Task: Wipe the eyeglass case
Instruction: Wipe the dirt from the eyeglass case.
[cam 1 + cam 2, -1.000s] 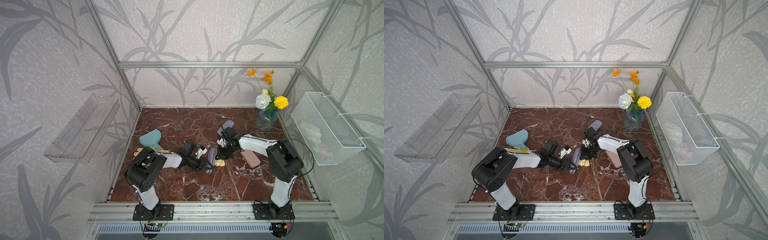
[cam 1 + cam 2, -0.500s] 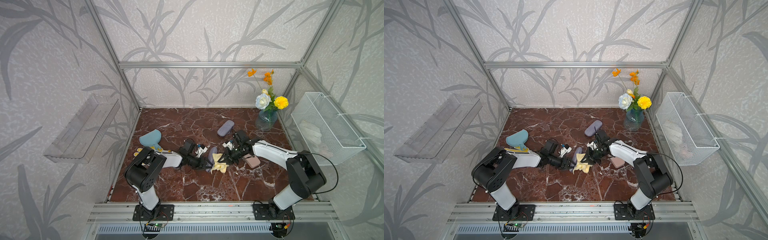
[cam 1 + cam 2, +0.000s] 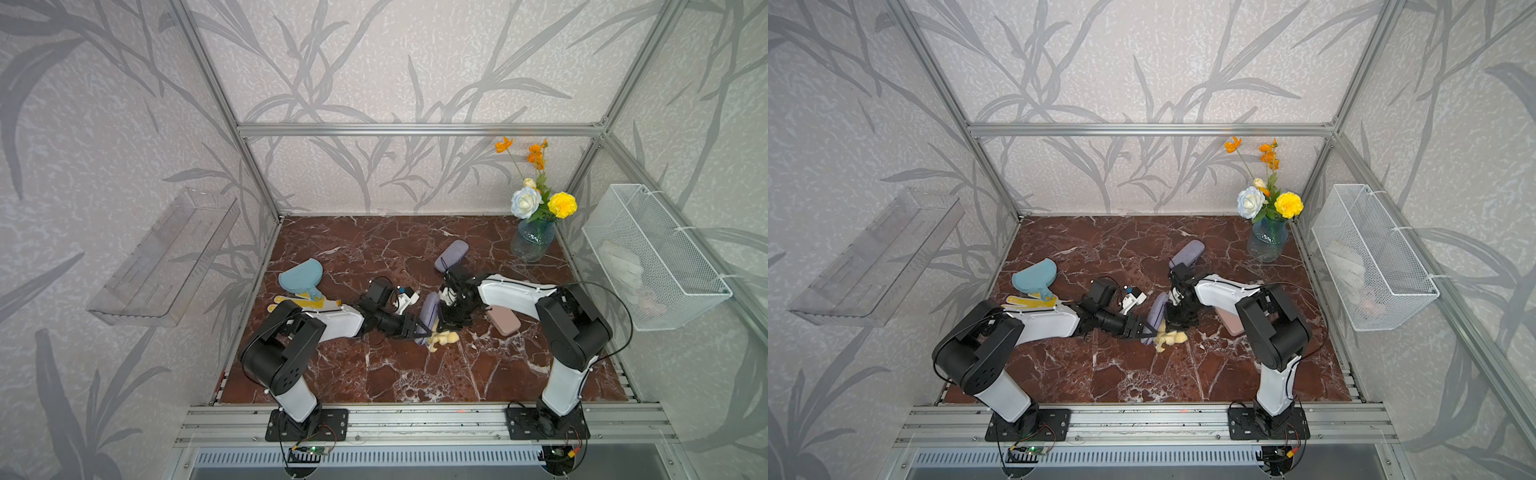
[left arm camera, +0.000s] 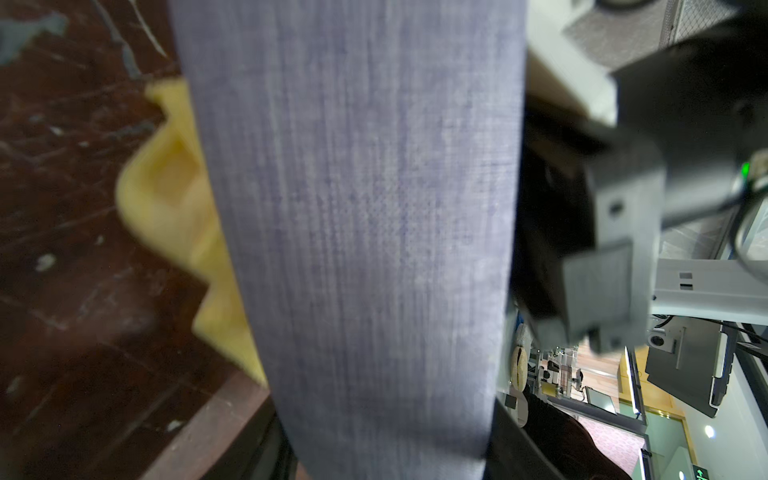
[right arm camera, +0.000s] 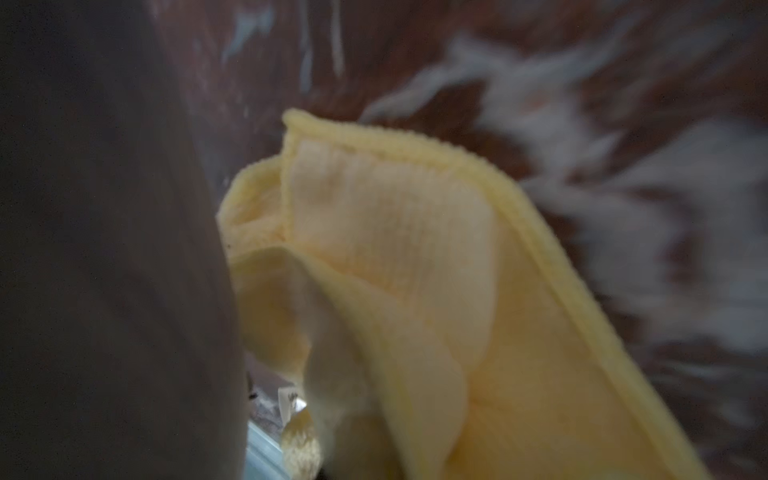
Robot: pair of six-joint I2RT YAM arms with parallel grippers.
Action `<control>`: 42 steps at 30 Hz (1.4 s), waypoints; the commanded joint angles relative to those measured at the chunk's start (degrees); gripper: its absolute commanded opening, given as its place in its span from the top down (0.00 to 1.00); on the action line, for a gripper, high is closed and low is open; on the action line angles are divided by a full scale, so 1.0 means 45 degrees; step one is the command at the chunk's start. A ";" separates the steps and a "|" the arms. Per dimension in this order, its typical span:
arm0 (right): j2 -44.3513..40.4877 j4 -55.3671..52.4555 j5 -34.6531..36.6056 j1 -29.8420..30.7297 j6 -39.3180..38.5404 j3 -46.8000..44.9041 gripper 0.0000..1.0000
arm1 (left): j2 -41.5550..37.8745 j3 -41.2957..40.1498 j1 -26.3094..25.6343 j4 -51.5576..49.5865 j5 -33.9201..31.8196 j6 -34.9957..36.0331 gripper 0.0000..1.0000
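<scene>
Left wrist: case (image 4: 365, 232) mostly hides left fingers (image 3: 408, 328) clamping it; right fingers (image 3: 452, 319) pinch cloth (image 3: 443, 338)

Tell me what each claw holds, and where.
Left claw: eyeglass case, across its sides near its front end. Right claw: yellow cloth, by its upper bunch.

A folded yellow cloth (image 5: 415, 291) with a stitched hem fills the middle, close to the lens. A dark grey surface (image 5: 104, 249), too blurred to identify, touches one edge of it. Beyond the cloth lies the red-brown, white-veined marble tabletop (image 5: 648, 174).
</scene>
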 commanded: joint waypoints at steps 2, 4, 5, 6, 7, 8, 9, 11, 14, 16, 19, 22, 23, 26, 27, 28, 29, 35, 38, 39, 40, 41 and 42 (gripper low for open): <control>0.0087 0.3753 -0.2681 -0.0399 0.2303 -0.0689 1.00 | 0.0353 0.0192 -0.0328 -0.0254 0.0086 0.0562 1.00; -0.0193 0.4220 -0.3152 -0.0825 0.2568 -0.0664 1.00 | 0.0396 0.0234 -0.0478 -0.0686 -0.0026 0.0800 1.00; -0.0340 0.4223 -0.3414 -0.1108 0.2555 -0.0560 1.00 | 0.0395 0.0197 -0.0522 -0.0781 -0.0061 0.0827 1.00; -0.0514 0.4179 -0.3675 -0.1400 0.2517 -0.0454 1.00 | 0.0388 0.0136 -0.0573 -0.0816 -0.0100 0.0834 1.00; -0.0664 0.4131 -0.3895 -0.1650 0.2447 -0.0354 1.00 | 0.0408 0.0079 -0.0622 -0.0859 -0.0156 0.0838 1.00; -0.0839 0.3924 -0.4036 -0.1902 0.2325 -0.0173 1.00 | 0.0445 0.0040 -0.0671 -0.0903 -0.0164 0.0818 1.00; -0.1022 0.3627 -0.4097 -0.2140 0.2102 0.0036 1.00 | 0.0495 -0.0007 -0.0709 -0.0882 -0.0164 0.0783 1.00; -0.1301 0.2929 -0.4050 -0.2489 0.1591 0.0504 1.00 | 0.0563 -0.0059 -0.0829 -0.0887 -0.0145 0.0734 1.00; -0.1579 0.2775 -0.4189 -0.2834 0.1522 0.0882 1.00 | 0.0752 -0.0042 -0.1007 -0.0984 -0.0174 0.0647 1.00; -0.2006 0.2795 -0.4200 -0.2961 0.1606 0.1093 1.00 | 0.0854 -0.0038 -0.1086 -0.1030 -0.0183 0.0574 1.00; -0.2499 0.2914 -0.4166 -0.3281 0.1812 0.1234 1.00 | 0.0964 -0.0015 -0.1153 -0.1339 -0.0241 0.0648 1.00; -0.2929 0.2904 -0.4185 -0.3723 0.1941 0.1216 1.00 | 0.0905 0.0085 -0.1142 -0.2102 -0.0629 0.0938 1.00; -0.3049 0.2787 -0.4167 -0.3889 0.1871 0.1245 1.00 | 0.0815 0.0116 -0.1134 -0.2405 -0.0876 0.1046 1.00; -0.3260 0.1535 -0.3563 -0.4206 0.0998 0.1449 1.00 | 0.0330 0.0395 -0.1025 -0.3745 -0.2178 0.1260 1.00; -0.3262 0.0395 -0.2860 -0.4208 0.0299 0.1703 1.00 | 0.0143 0.0599 -0.0973 -0.4464 -0.2892 0.1368 1.00; -0.3210 -0.0245 -0.2333 -0.4144 -0.0062 0.1822 1.00 | 0.0027 0.0794 -0.0927 -0.5181 -0.3646 0.1444 1.00; -0.3131 -0.0823 -0.1880 -0.4073 -0.0606 0.1859 1.00 | -0.0098 0.1083 -0.0868 -0.5995 -0.4326 0.1557 1.00; -0.2702 -0.1561 -0.0337 -0.2802 -0.0574 0.1518 1.00 | -0.0697 0.2462 -0.0835 -0.9930 -0.7939 0.1238 0.90; -0.2369 -0.1407 -0.0034 -0.2047 -0.0366 0.1636 1.00 | -0.1156 0.2530 -0.0809 -1.1073 -0.9138 0.0662 0.88; -0.2246 -0.1261 -0.0025 -0.1863 -0.0290 0.1661 1.00 | -0.1286 0.2537 -0.0785 -1.1413 -0.9539 0.0530 0.88; -0.2148 -0.1137 -0.0025 -0.1731 -0.0250 0.1655 1.00 | -0.1373 0.2538 -0.0718 -1.1683 -0.9858 0.0430 0.88; -0.2067 -0.1003 -0.0025 -0.1587 -0.0262 0.1670 1.00 | -0.1490 0.2493 -0.0599 -1.1941 -1.0172 0.0395 0.88; -0.2001 -0.0874 -0.0026 -0.1469 -0.0250 0.1684 1.00 | -0.1596 0.2419 -0.0475 -1.2047 -1.0442 0.0355 0.88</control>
